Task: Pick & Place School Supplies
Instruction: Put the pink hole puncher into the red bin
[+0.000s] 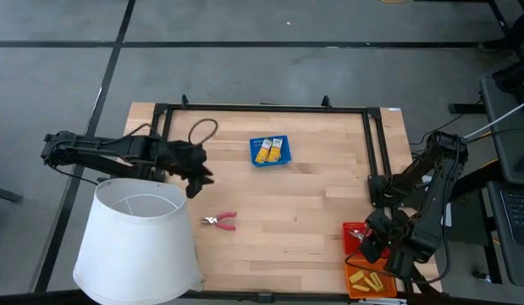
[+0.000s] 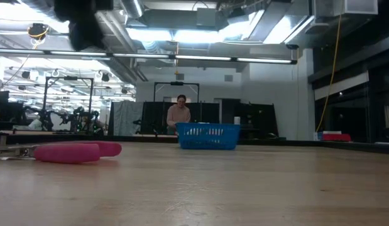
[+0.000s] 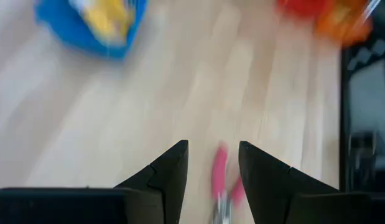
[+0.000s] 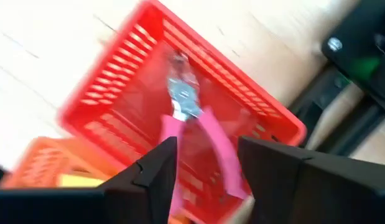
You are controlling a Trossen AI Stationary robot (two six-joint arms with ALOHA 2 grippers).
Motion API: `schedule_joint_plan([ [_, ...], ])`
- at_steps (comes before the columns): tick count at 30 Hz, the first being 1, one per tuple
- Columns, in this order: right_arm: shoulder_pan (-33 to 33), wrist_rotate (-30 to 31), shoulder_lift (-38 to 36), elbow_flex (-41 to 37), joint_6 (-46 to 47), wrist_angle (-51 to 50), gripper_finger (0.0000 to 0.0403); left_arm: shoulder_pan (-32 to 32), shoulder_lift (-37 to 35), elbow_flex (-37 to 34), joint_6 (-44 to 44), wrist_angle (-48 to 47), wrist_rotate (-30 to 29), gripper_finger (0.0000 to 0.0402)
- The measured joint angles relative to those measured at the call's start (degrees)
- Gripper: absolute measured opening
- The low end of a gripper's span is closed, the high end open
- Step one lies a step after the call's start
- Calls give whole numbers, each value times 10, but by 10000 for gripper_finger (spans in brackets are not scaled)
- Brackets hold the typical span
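Table [image 1: 312, 212]: pink-handled pliers [image 1: 220, 221] lie loose, beside lampshade [image 1: 139, 241]. Left gripper [image 3: 213, 163] hangs above them, jaws open, empty; approach step, needs descent astride handles. Right gripper [image 4: 206, 163] open over red tray [image 4: 148, 74]; second pliers [image 4: 195, 124] inside.

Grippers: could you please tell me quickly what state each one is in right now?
Left gripper: open, empty, above the pliers on the table.
Right gripper: open, empty, over the pliers in the red tray.
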Motion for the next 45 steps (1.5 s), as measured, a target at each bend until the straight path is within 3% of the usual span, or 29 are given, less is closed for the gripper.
schedule_joint_plan([
  [5,-10,45,0,23,-5,-8,151,11,54,0,-6,-66,65,139],
  [15,-28,107,0,65,-28,-24,157,4,225,0,111,23,117,187],
  [19,-30,126,0,88,-32,-50,162,-2,292,1,125,67,173,213],
  [26,-19,142,0,122,-39,-81,160,-2,399,27,134,61,276,225],
  [40,-17,154,0,132,-31,-96,160,-2,517,97,152,60,250,222],
  [45,-17,154,0,132,-32,-96,159,-1,531,99,128,57,235,188],
])
